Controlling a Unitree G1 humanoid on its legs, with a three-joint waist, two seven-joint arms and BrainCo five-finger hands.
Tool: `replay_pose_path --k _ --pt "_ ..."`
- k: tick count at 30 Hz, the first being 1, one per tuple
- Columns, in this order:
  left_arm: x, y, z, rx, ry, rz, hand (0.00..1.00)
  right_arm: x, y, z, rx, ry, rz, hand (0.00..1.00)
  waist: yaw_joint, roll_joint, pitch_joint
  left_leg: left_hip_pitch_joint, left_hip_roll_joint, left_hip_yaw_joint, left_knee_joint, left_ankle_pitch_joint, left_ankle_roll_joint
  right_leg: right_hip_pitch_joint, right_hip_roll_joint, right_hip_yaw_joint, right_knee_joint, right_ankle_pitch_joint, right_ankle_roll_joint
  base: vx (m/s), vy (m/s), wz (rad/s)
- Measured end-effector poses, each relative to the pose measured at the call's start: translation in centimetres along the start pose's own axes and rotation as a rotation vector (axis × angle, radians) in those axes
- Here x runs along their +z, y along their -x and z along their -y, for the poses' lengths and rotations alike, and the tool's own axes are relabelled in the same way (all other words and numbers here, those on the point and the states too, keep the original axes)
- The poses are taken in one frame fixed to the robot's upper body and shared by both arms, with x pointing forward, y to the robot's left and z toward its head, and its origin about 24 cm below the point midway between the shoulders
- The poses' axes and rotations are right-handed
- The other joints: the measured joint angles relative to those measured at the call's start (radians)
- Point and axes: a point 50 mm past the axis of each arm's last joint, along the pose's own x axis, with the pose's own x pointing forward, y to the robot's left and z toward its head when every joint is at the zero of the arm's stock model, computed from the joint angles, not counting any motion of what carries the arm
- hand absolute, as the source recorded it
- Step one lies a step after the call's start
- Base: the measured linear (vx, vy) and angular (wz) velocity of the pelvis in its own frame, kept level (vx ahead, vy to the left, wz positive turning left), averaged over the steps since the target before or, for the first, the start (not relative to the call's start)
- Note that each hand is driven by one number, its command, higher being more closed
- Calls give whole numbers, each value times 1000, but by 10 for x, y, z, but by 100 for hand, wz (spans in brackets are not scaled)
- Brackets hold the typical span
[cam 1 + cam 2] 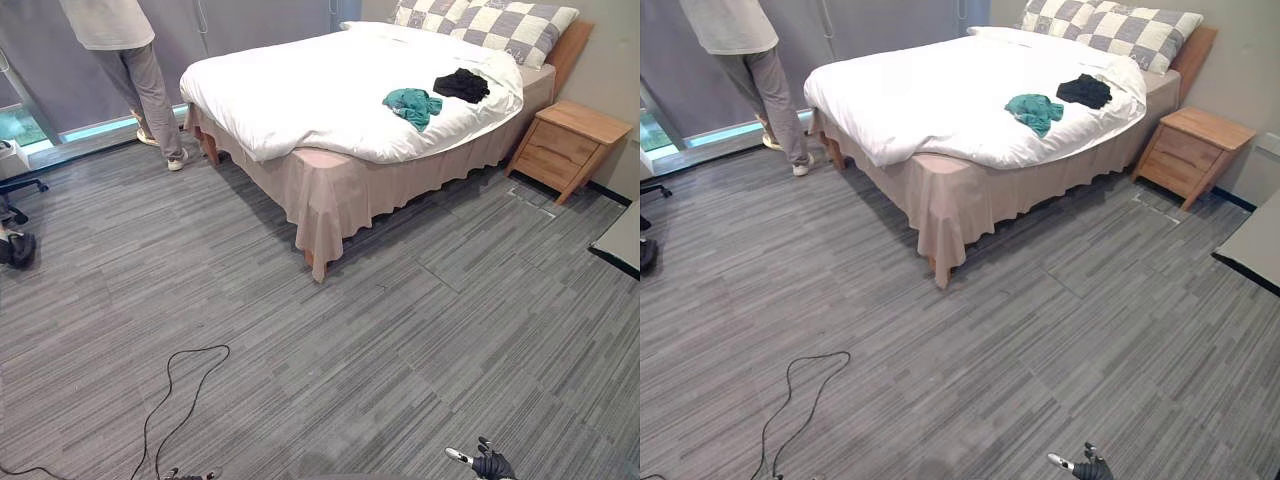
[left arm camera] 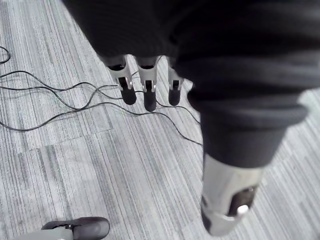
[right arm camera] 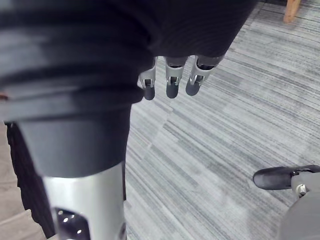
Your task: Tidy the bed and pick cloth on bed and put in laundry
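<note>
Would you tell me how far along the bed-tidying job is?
Nothing looks done yet: the teal cloth and black cloth lie on the white duvet. Nothing is in hand; the left hand and right hand hang open, empty, over the floor. All picking and tidying remains.

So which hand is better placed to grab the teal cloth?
Right, probably. The teal cloth lies right of centre on the bed, nearer the right hand. That and the left hand hang open and empty, far from the bed.
</note>
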Motion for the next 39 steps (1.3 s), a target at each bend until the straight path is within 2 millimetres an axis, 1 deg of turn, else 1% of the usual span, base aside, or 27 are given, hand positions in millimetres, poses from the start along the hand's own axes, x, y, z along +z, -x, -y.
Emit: replay_pose_path --k 9,11,13,14,15,16,17,18,19,20,22,23,25,26,27,28,29,30,31,32,33,34,35,36,37,38,39 --pt "-1 1 2 -9 9 -1 0 -2 1 -2 5 -1 -6 0 1 -5 2 8 0 17 -1 -1 0 0 1 22 4 0 0 -29 -16 -5" --pt "-1 1 4 -15 22 0 0 0 0 -3 8 -1 -1 0 4 -8 8 0 1 28 10 -20 0 -31 0 28 51 -33 -7 -49 -12 -20" --pt "3 1 7 -27 28 10 0 4 -2 -7 18 -2 11 0 5 -16 21 -26 -6 34 60 -57 7 -104 -24 29 196 -114 15 -46 -3 -9" --pt "7 0 11 -38 25 19 0 4 -2 -9 25 11 9 0 0 -36 43 -39 -14 38 97 -83 15 -162 -47 23 331 -162 58 -42 11 -17" --pt "10 0 13 -44 35 21 0 4 -2 -13 42 28 5 0 8 -39 51 -61 -16 51 128 -101 22 -268 -72 12 523 -163 65 -52 6 -24" --pt "15 -1 13 -45 35 31 0 10 -4 -21 63 34 20 0 10 -42 71 -64 -14 56 158 -114 30 -347 -96 -5 681 -138 79 -24 -4 -22" --pt "16 -2 12 -44 30 37 0 10 -5 -26 79 40 22 0 6 -49 98 -61 -9 61 188 -125 36 -404 -123 -24 812 -126 66 32 -15 -10" --pt "22 -2 14 -50 30 55 0 8 -5 -28 84 35 16 0 3 -53 127 -46 2 60 220 -151 33 -460 -152 -38 921 -146 54 108 -31 -8" --pt "22 -2 14 -51 29 54 0 5 -4 -28 86 34 -2 0 2 -47 148 -17 19 58 232 -165 24 -470 -154 -41 919 -177 83 126 -36 -6" --pt "21 -2 13 -53 28 53 0 2 -4 -28 86 33 -13 0 -1 -46 149 -8 32 55 237 -173 17 -469 -153 -42 892 -183 88 167 -77 13" --pt "25 -3 12 -61 29 64 0 -8 -1 -28 89 25 -40 0 -7 -48 148 10 73 39 245 -199 -15 -450 -148 -60 636 -155 95 253 -175 22" --pt "27 -4 12 -62 33 67 0 -8 -1 -29 91 20 -41 0 -7 -50 149 19 86 35 247 -209 -31 -442 -144 -62 504 -114 89 399 -274 9" --pt "32 -5 10 -68 39 78 0 -13 1 -30 95 -7 -64 0 -7 -59 158 52 118 32 252 -246 -88 -414 -144 -47 151 53 93 407 -289 2" --pt "32 -5 8 -64 42 78 0 -16 2 -30 96 -18 -72 0 -6 -67 163 64 124 33 255 -262 -108 -399 -153 -32 97 73 100 415 -378 -4" --pt "33 -5 10 -75 57 77 0 -17 3 -27 89 -37 -65 0 -7 -58 183 120 161 34 261 -299 -138 -389 -137 -48 142 163 100 415 -391 0" --pt "32 -4 14 -92 64 74 0 -14 3 -25 79 -50 -51 0 -11 -32 194 137 188 40 259 -310 -137 -396 -119 -62 196 159 97 369 -371 10" --pt "33 -3 20 -121 71 85 0 -13 4 -21 72 -55 -32 0 -26 -1 189 154 225 50 245 -328 -111 -446 -99 -87 318 108 65 368 -343 12" --pt "37 -2 24 -140 77 107 0 -11 5 -17 64 -59 -14 0 -30 20 171 156 251 52 230 -355 -50 -505 -93 -114 433 45 23 366 -341 10" --pt "37 -2 24 -149 82 112 0 -9 6 -16 62 -61 -6 0 -32 32 160 160 260 49 220 -368 5 -525 -92 -136 482 11 3 425 -337 5" --pt "38 -1 26 -154 97 116 0 -9 6 -14 61 -72 -1 0 -41 43 147 166 270 24 252 -358 83 -538 -82 -164 526 -42 -37 465 -321 -6" --pt "41 -1 28 -166 108 123 0 -8 4 -15 65 -79 -8 0 -33 41 148 96 275 5 494 -272 5 -525 -65 -166 548 -80 -73 535 -385 -9" --pt "39 -2 28 -173 116 117 0 -10 4 -16 66 -81 -20 0 -33 41 140 61 294 15 577 -213 9 -507 -58 -170 551 -95 -72 528 -382 -4" --pt "38 -1 29 -184 117 121 0 -14 4 -16 67 -77 -36 0 -36 39 140 18 320 -2 701 -88 -16 -460 -45 -172 542 -128 -76 426 -301 7" --pt "36 0 31 -196 119 120 0 -15 4 -14 66 -68 -44 0 -36 47 141 -32 345 -23 817 -3 -26 -415 -23 -169 510 -144 -91 521 -265 4" --pt "32 2 33 -206 121 121 0 -13 2 -14 69 -36 -44 0 -33 61 147 -147 360 -46 1044 -49 -37 -336 14 -164 440 -146 -97 411 -172 -2" --pt "30 2 32 -208 119 119 0 -10 1 -15 73 -24 -39 0 -33 62 153 -184 355 -50 1103 -74 -46 -301 23 -160 410 -146 -98 391 -153 4" --pt "26 2 31 -214 115 111 0 -8 1 -16 80 -14 -29 0 -33 53 158 -257 322 -49 1148 -116 -59 -232 38 -144 352 -144 -101 221 -79 8"
